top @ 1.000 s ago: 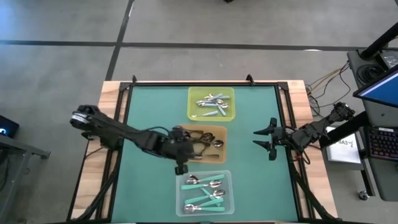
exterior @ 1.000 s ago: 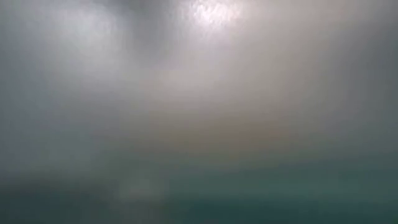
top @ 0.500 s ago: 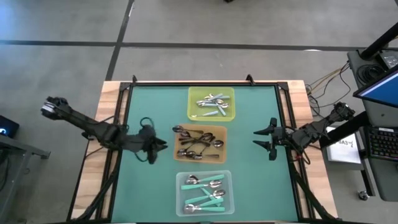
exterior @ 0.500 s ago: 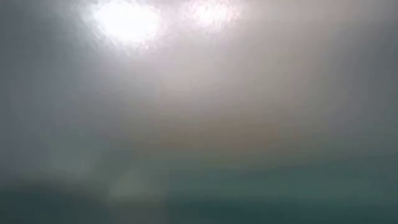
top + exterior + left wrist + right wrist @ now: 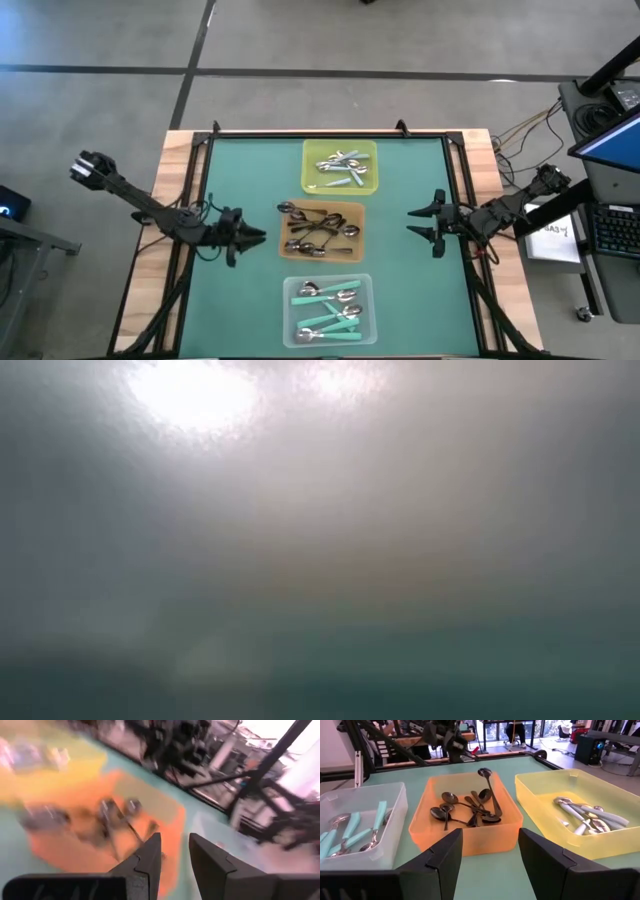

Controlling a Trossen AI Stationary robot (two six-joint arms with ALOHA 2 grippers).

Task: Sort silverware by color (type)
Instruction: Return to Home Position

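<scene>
Dark metal spoons (image 5: 318, 230) lie heaped in the orange square plastic tray (image 5: 352, 210); pale silvery spoons (image 5: 340, 164) in the yellow tray (image 5: 310, 182); teal-handled spoons (image 5: 325, 305) in the clear tray (image 5: 365, 285). Left gripper (image 5: 258, 237) narrowly parted, empty (beside the orange tray); right gripper (image 5: 410, 223) partly open, empty. Green table mat (image 5: 240, 300); grey floor (image 5: 100, 100)

grey floor (image 5: 300, 40) crossed by dark seams. a keyboard (image 5: 612, 230) and cables (image 5: 522, 130) lie at right. bright windows (image 5: 552, 726) show beyond.
</scene>
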